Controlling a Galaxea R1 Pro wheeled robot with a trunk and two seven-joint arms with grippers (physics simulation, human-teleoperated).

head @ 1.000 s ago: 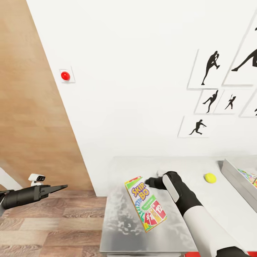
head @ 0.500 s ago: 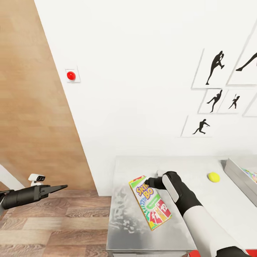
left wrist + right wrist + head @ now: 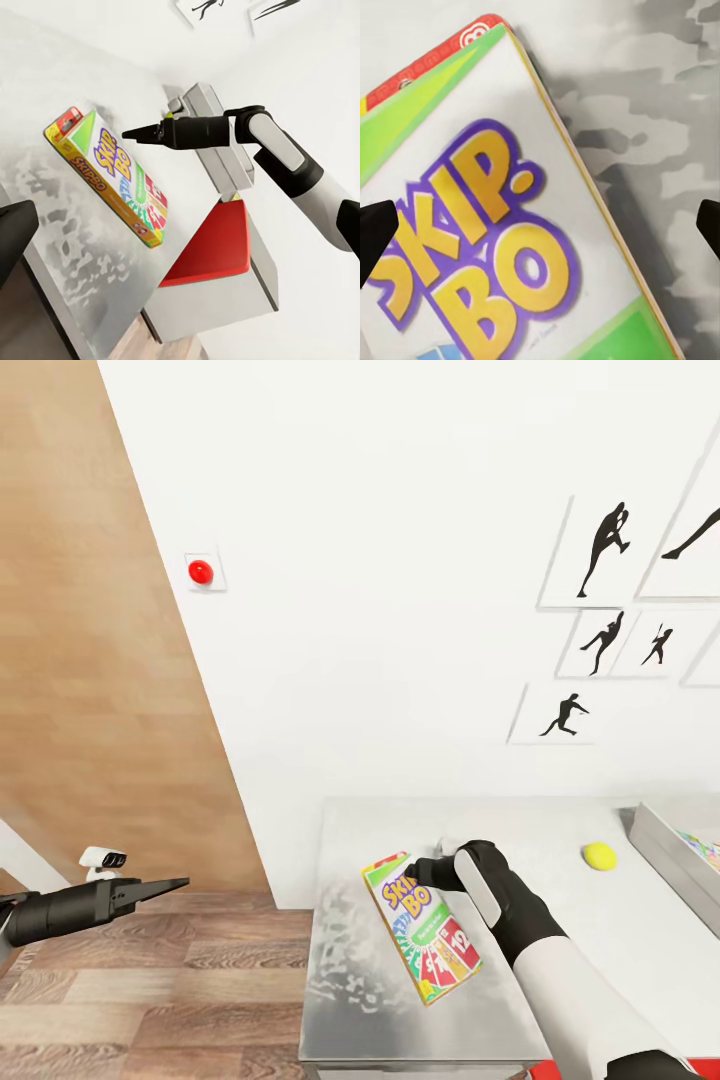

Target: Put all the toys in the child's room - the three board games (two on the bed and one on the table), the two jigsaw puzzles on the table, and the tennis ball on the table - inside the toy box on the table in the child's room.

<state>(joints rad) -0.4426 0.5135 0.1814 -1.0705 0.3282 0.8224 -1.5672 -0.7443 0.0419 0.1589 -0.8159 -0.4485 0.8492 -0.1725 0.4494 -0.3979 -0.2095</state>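
Centrally, the right hand (image 3: pixel 412 873) hangs over the SKIP-BO box (image 3: pixel 422 927), above the end that carries the title. The right wrist view looks down on the printed lid (image 3: pixel 495 247), with one dark fingertip (image 3: pixel 376 232) at each side of that picture; the fingers stand wide apart and hold nothing. Whether they touch the lid cannot be told.

The SKIP-BO box lies flat on the bench (image 3: pixel 600 950), set at a slant near the bench's end farthest from the toy box. The tennis ball (image 3: pixel 599 856) rests on the same bench, well apart from the SKIP-BO box, between it and the toy box (image 3: pixel 668 850). The toy box stands at the far side of the ball, colourful print showing inside its grey wall.

The left hand (image 3: pixel 165 886) is held out over the wood-plank floor (image 3: pixel 200 980), well clear of the bench, its fingers spread wide apart and carrying nothing.

Behind the bench, the white wall (image 3: pixel 400 610) bears a red button (image 3: pixel 201 572) and black silhouette pictures (image 3: pixel 605 545).
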